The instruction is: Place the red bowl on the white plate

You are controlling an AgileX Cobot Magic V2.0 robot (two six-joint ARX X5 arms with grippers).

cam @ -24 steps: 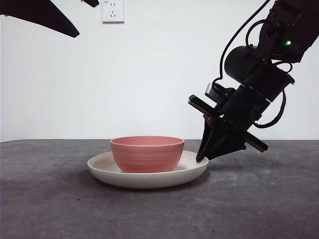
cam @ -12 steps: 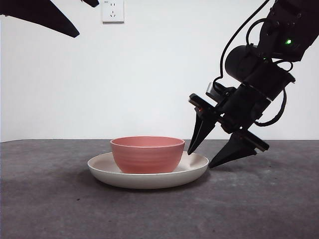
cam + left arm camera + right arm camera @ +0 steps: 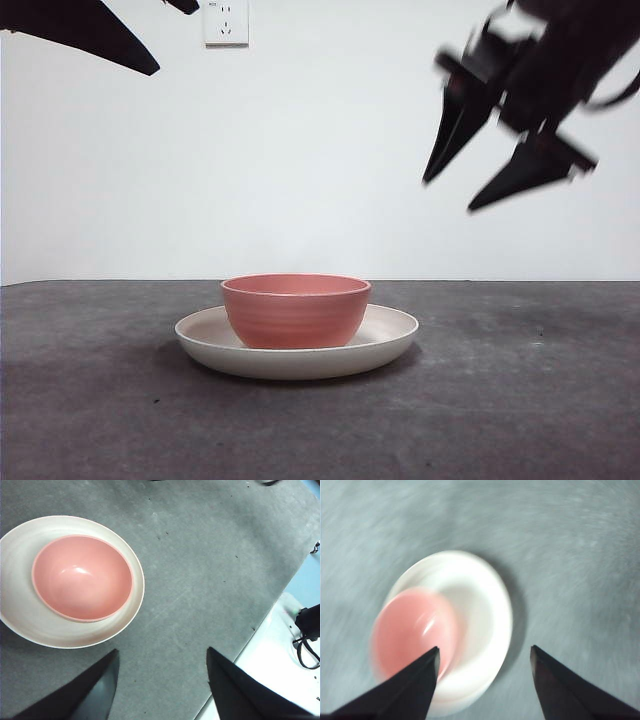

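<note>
The red bowl [image 3: 296, 310] stands upright inside the white plate [image 3: 390, 335] at the middle of the table, off-centre toward one side of the plate. Both wrist views look down on the pair: bowl [image 3: 82, 577] on plate [image 3: 127, 615], and blurred bowl [image 3: 412, 630] on plate [image 3: 480, 610]. My right gripper [image 3: 450, 195] hangs open high at the upper right, well above and clear of the plate, holding nothing. The left gripper [image 3: 162, 660] is also open and empty, high over the table; in the front view it is only a dark tip [image 3: 90, 35] at the top left.
Dark grey table mat [image 3: 520, 400] runs under everything. A white wall socket [image 3: 226, 22] is on the back wall. The left wrist view shows the table's edge with white equipment and cables [image 3: 300, 640] beyond it.
The right gripper opened beside the plate's rim, then rose quickly up and away to the upper right. Bowl and plate stayed still. The left arm has not moved.
</note>
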